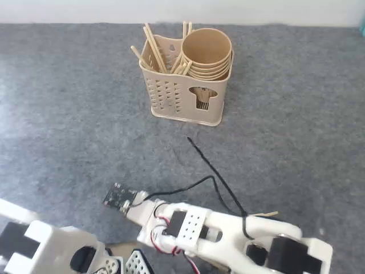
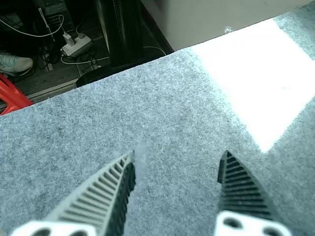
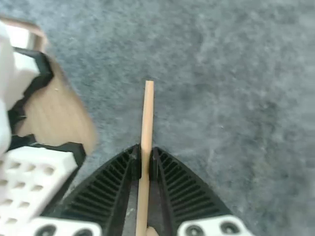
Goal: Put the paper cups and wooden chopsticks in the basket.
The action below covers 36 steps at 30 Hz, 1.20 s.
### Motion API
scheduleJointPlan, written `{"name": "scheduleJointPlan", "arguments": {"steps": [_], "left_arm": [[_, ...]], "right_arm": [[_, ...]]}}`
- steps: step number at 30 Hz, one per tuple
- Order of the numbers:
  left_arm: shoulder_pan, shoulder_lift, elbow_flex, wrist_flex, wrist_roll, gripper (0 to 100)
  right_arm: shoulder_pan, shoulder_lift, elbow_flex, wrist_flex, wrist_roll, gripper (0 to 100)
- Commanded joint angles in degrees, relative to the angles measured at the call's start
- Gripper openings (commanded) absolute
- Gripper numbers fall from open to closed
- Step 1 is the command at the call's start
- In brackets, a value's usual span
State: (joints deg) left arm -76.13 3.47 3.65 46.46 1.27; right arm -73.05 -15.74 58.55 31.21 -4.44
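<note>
From above, the basket [image 1: 188, 91] stands at the far side of the grey mat [image 1: 68, 114]. It already holds nested paper cups [image 1: 208, 51] and several wooden chopsticks [image 1: 153, 48] standing on end. Both my arms sit at the near edge.

In the left wrist view, my left pincer [image 2: 179, 157] hangs spread apart over bare mat, holding nothing.

In the right wrist view, my right pincer [image 3: 145, 152] is clamped on a single chopstick [image 3: 147, 113], which juts out past the tips over the mat. I judge it light, stiff and smooth, so apt to swivel in the grip; a hold nearer its middle would steady it. I can read no writing anywhere.
</note>
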Motion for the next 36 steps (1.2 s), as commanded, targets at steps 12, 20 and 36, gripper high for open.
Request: {"name": "scheduleJointPlan", "arguments": {"steps": [12, 20, 36], "left_arm": [[2.73, -1.05, -2.86, 6.51, 0.7, 26], [11.08, -6.24, -1.63, 13.89, 0.7, 26], [28.22, -44.22, 36.0, 9.49, 0.79, 26]], "right_arm": [[12.62, -49.1, -18.2, 9.54, 4.57, 0.8], [25.63, -51.03, -23.82, 0.48, 4.4, 0.8], [41.19, -29.76, -25.05, -50.42, 4.4, 0.8]]}}
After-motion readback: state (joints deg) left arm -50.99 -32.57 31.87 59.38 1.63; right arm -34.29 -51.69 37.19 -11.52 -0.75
